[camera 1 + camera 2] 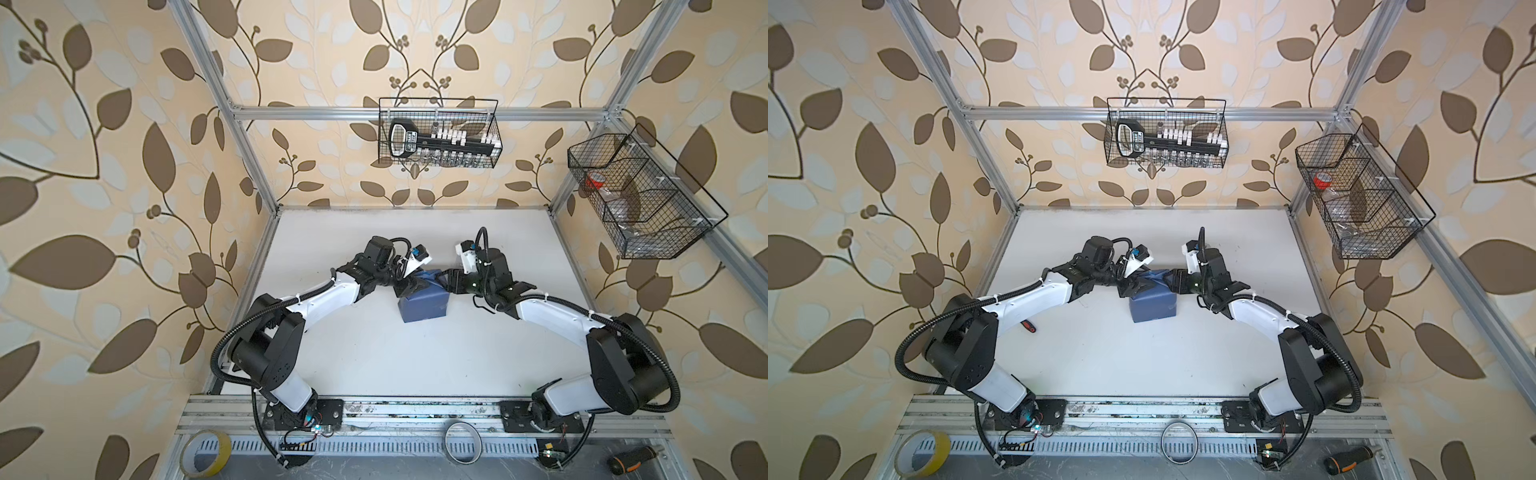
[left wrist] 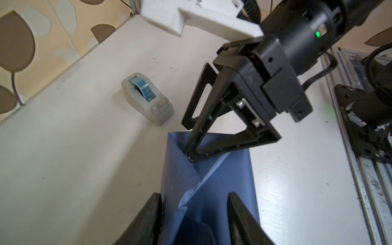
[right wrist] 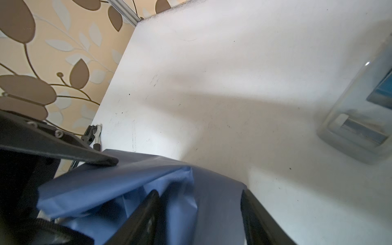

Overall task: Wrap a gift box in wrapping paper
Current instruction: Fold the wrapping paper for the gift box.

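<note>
The wrapping paper [image 1: 424, 309] sits as a slate-blue, box-shaped parcel near the middle of the white table [image 1: 374, 353], and both top views show it lying between the two arms, its near face clear of them. The gift box is inside it and cannot be made out for certain (a darker patch low in the left wrist view may be the box or only shadowed paper). Both grippers meet at the parcel's far end, away from the arm bases. The left gripper [image 1: 409, 289] comes in over the far left corner. In its wrist view its two fingers stand apart, one on each side of a loose paler flap, with nothing pinched between them. The right gripper [image 1: 444, 277] reaches the far right corner, and its jaws are also apart. In the left wrist view, one of its fingertips [image 2: 191, 158] presses down into the fold where the paper's end is tucked, while the other tip sits just beyond the paper's edge, over the table. From the right wrist camera, rumpled paper fills the space between its fingers. A grey-white tape dispenser [image 2: 148, 101] holding a blue roll stands on the table near that end of the parcel, not touching it.
</note>
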{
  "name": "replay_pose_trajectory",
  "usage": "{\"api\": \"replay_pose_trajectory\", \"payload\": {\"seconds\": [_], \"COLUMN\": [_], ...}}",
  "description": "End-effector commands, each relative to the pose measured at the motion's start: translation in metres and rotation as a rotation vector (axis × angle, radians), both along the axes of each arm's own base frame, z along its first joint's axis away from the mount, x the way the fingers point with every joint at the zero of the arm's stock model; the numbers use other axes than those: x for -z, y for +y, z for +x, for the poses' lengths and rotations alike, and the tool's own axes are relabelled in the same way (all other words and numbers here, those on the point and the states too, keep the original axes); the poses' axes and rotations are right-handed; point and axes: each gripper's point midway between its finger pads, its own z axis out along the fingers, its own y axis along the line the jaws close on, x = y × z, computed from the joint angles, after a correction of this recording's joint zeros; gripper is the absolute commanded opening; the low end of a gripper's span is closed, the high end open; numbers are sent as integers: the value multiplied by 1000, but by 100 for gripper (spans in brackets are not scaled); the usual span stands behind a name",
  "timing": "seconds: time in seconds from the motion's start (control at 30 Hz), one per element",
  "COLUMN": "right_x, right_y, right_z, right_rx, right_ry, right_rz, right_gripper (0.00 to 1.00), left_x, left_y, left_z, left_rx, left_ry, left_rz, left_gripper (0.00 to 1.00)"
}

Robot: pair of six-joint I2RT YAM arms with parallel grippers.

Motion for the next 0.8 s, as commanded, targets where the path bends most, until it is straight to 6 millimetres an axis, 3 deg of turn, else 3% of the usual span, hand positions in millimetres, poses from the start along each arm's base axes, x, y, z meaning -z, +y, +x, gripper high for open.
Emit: {"api": "replay_pose_trajectory", "payload": {"seconds": [0.0, 0.37, 0.77], "right_x": [32, 27, -32], "right_y": [-6, -8, -20], "right_z": [-13, -12, -8], "right_rx": [6, 11, 10], "right_ry": [86, 77, -42], "right_rz": [-52, -44, 49], "right_gripper": [62, 62, 71], "left_x": [-24, 14, 32], "left_y": [-10, 1, 8], "left_z": [-12, -38, -42], "left_rx": [68, 119, 89], "left_ry": [-34, 72, 91], "left_rz": [-66, 33, 64], "left_gripper": [52, 52, 51]}}
